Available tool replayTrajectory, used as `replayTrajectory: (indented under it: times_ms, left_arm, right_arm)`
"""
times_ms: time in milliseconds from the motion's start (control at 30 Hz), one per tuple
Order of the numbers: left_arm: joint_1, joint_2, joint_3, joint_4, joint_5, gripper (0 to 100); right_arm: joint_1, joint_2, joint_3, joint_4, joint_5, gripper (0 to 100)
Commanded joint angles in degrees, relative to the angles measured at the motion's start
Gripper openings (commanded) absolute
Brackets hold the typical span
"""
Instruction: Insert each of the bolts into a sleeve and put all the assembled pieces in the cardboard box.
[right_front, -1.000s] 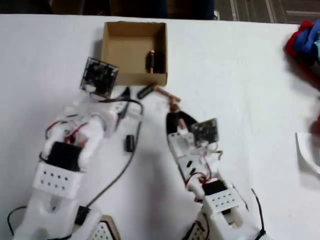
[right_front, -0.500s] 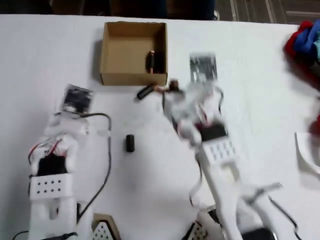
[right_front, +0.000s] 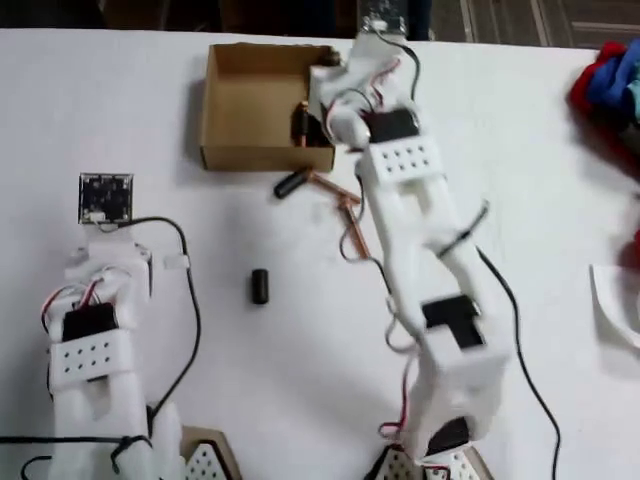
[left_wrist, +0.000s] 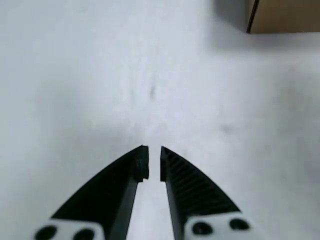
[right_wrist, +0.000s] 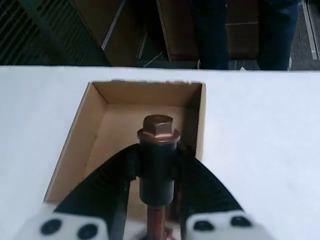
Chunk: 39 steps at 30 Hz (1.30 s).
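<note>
The right claw (right_wrist: 157, 156) clamps a copper hex-headed bolt (right_wrist: 158, 128) in its black cylindrical sleeve (right_wrist: 156, 175) above the open brown cardboard box (right_wrist: 80, 145); the left claw (left_wrist: 150, 162) has its tips nearly together.

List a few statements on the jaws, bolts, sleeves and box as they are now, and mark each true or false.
1. The right gripper holds a bolt seated in a sleeve above the cardboard box. True.
2. The left gripper grips a sleeve. False: its jaws hold nothing, over bare table.
3. The cardboard box is empty. False: an assembled piece lies inside it.
4. A lone sleeve lies on the table between the arms. True.
5. Every bolt is off the table. False: copper bolts lie beside the box.
</note>
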Motion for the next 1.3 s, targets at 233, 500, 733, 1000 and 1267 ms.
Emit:
replayTrajectory:
  times_ms: [233, 500, 733, 1000, 1267]
  left_arm:
    - [0.2, 2.1, -0.3, -1.4, 0.4, 6]
    - [6.1, 1.8, 1.5, -1.3, 0.0, 6]
    - [7.1, 1.8, 2.1, -1.3, -0.1, 6]
    - [7.1, 1.8, 2.2, -1.4, -0.1, 6]
    - [7.1, 1.8, 2.2, -1.4, -0.1, 6]
  right_arm:
    - [-4.3, 39.4, -55.4, 9.1, 0.1, 2.0]
    - [-5.7, 49.3, -62.0, 9.5, 0.1, 2.0]
    - [-5.3, 51.7, -62.0, 9.5, 0.1, 2.0]
    - [-5.3, 53.9, -62.2, 9.5, 0.1, 2.4]
    - [-5.2, 53.8, -62.1, 9.5, 0.1, 14.9]
